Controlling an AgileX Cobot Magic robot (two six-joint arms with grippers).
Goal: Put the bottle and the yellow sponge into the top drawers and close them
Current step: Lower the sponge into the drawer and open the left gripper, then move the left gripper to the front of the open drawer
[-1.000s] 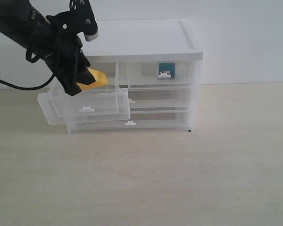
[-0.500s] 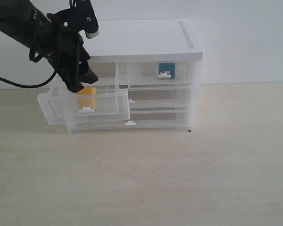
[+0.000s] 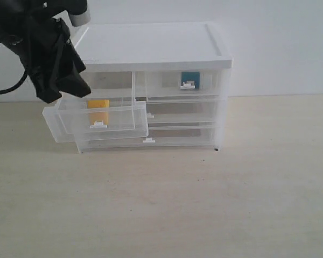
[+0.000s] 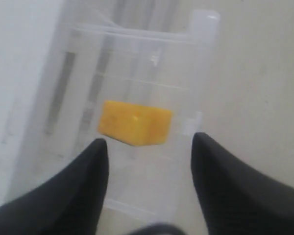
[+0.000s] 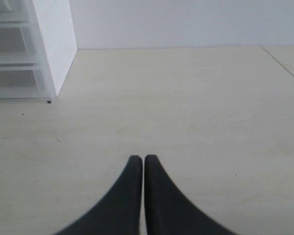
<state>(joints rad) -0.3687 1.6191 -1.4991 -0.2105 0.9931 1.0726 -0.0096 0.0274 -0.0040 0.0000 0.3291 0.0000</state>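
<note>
The sponge lies in the left top drawer, which stands pulled out of the cabinet and a little askew. A second ago the sponge was pinched in the left gripper above that drawer. Half a second ago it had already dropped inside, with the black fingers close over it. Now the gripper has drawn up and to the left, clear of the drawer, and the sponge has not shifted since it landed.

In the left wrist view the gripper has its jaws spread wide with nothing between them. The sponge shows through the gap, down on the floor of the translucent drawer and touching neither finger.

The bottle sits where it sat in both earlier frames — inside the right top drawer. That drawer is pushed in, and the bottle's teal label shows through the front above the white tab. The left drawer is as far out as before.

The right gripper is out of the exterior view. Its own camera shows the two jaws pressed together on nothing — hanging over bare table, well apart from the cabinet.
</note>
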